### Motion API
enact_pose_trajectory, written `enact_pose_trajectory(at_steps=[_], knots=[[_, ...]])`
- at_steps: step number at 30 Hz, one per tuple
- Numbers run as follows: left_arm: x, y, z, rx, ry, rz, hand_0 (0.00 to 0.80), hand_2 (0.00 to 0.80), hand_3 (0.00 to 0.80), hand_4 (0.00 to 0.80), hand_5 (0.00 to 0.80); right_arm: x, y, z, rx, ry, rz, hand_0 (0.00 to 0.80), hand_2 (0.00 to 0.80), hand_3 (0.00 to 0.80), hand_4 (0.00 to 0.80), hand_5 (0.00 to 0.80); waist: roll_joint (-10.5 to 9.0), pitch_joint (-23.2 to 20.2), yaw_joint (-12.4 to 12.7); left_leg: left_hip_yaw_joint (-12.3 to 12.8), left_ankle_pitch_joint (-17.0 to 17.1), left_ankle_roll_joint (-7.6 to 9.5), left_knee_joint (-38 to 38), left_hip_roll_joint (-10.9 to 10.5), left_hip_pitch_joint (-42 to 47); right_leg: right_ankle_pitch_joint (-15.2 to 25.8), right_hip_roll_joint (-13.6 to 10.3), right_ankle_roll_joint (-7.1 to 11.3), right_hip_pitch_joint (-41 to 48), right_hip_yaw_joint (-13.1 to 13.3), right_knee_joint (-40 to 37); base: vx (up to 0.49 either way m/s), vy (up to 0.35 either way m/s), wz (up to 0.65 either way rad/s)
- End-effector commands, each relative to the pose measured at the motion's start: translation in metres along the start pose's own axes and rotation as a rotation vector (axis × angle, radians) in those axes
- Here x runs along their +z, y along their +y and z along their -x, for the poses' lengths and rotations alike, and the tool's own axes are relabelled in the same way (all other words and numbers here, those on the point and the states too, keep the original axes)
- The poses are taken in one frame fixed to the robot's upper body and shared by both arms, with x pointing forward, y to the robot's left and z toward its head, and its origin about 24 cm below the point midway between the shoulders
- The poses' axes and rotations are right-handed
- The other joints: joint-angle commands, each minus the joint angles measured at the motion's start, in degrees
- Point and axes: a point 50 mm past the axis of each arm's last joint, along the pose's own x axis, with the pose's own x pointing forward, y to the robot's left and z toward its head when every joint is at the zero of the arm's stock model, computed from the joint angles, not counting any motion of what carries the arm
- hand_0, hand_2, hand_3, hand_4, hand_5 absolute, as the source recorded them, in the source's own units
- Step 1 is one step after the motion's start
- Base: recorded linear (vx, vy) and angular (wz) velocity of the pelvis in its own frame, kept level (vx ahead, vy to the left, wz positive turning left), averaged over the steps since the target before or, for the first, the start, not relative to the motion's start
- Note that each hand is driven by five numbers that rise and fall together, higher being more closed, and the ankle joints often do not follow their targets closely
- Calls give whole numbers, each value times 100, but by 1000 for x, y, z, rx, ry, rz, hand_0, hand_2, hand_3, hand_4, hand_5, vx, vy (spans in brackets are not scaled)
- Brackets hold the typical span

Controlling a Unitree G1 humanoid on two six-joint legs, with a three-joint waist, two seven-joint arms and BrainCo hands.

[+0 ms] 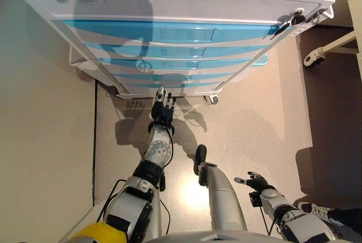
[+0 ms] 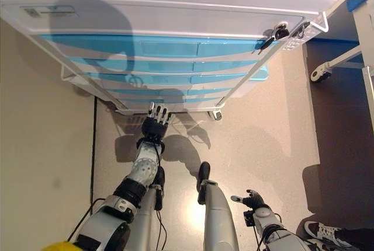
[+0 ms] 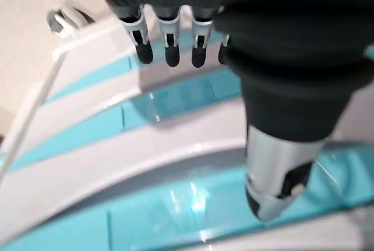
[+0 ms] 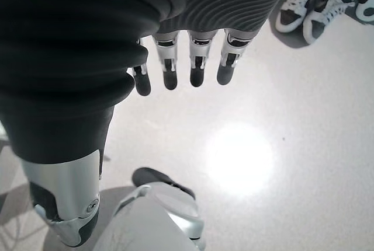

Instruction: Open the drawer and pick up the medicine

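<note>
Overhead, the white cabinet [image 1: 169,5] fills the upper frame, its blue drawers [image 1: 169,33] all shut, keys [image 1: 294,18] hanging at its upper right corner. No medicine is visible. Left robot hand [image 1: 162,110] reaches toward the lowest drawer, fingers straight. Right robot hand [image 1: 257,182] hangs relaxed and empty at lower right, near a person's shoes [image 4: 312,0].

Head stereo pair looks steeply down from above; both eyes share the drawer cabinet [image 1: 169,45] at the far side, the floor [image 1: 254,118] and both arms. Left wrist camera sits very close to the blue drawer fronts [image 3: 175,96], facing along the left hand [image 3: 169,35]. Right wrist camera faces down past the right hand [image 4: 187,58] at the floor.
</note>
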Motion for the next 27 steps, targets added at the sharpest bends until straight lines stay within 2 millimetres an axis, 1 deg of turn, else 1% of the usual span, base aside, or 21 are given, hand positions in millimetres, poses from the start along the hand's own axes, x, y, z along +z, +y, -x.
enact_pose_trajectory(at_steps=[1,5,6,8,9,10,11,12,16,17,21,27], knots=[[18,-51,-5,-189,-95,-8,0,0,0,0,0,-14,-36,1,-89,46,34,0,0,0,0,0,201,-131,-18,-81,-15,-31,-375,33,96,101,119,125,98,-87,-4,41,17,-1],[23,-63,-6,-230,-122,1,0,0,0,0,0,-15,-38,1,-84,48,47,0,0,0,0,0,233,-199,-47,-57,-29,-36,-408,25,157,79,119,130,114,-77,19,30,17,-1],[23,-63,-6,-230,-122,1,0,0,0,0,0,-15,-38,1,-84,48,47,0,0,0,0,0,233,-199,-47,-57,-28,-36,-408,25,158,79,119,130,114,-77,19,0,0,0],[29,-72,-7,-254,-148,12,0,0,0,0,0,-15,-39,1,-83,45,50,0,0,0,0,0,249,-262,-59,-45,-41,-38,-447,18,206,71,124,140,135,-64,11,33,20,-1],[29,-72,-7,-254,-149,12,0,0,0,0,0,-15,-39,1,-83,45,50,0,0,0,0,0,249,-260,-60,-45,-41,-38,-450,18,208,71,124,141,136,-64,10,47,23,0],[33,-80,-7,-278,-166,22,0,0,0,0,0,-16,-39,1,-77,45,53,0,0,0,0,0,262,-305,-67,-41,-49,-39,-468,15,238,68,123,145,156,-63,2,0,0,0],[33,-80,-7,-278,-166,23,0,0,0,0,0,-16,-39,1,-77,45,53,0,0,0,0,0,263,-304,-68,-41,-49,-39,-468,15,239,67,123,145,157,-63,1,37,18,0],[37,-85,-7,-294,-183,25,0,0,0,0,0,-16,-40,2,-74,45,56,0,0,0,0,0,268,-329,-73,-37,-54,-38,-486,9,262,65,121,150,165,-55,7,0,0,0],[40,-88,-7,-300,-193,25,0,0,0,0,0,-15,-40,1,-71,41,62,0,0,0,0,0,277,-344,-75,-32,-52,-40,-518,9,295,65,128,150,173,-40,2,0,0,0],[45,-92,-9,-308,-214,26,0,0,0,0,0,-16,-40,1,-69,42,66,0,0,0,0,0,274,-349,-81,-39,-37,-50,-569,13,340,81,125,163,209,-40,-47,0,0,0],[50,-96,-8,-325,-234,31,0,0,0,0,0,-16,-39,2,-62,41,71,0,0,0,0,0,279,-344,-73,-32,-12,-66,-607,19,377,86,131,164,236,-42,-60,6,9,-3],[54,-96,-8,-335,-244,12,0,0,0,0,0,-16,-40,2,-60,42,88,0,0,0,0,0,283,-344,-62,-57,1,-80,-626,24,446,65,147,162,304,-44,-40,0,0,0]])
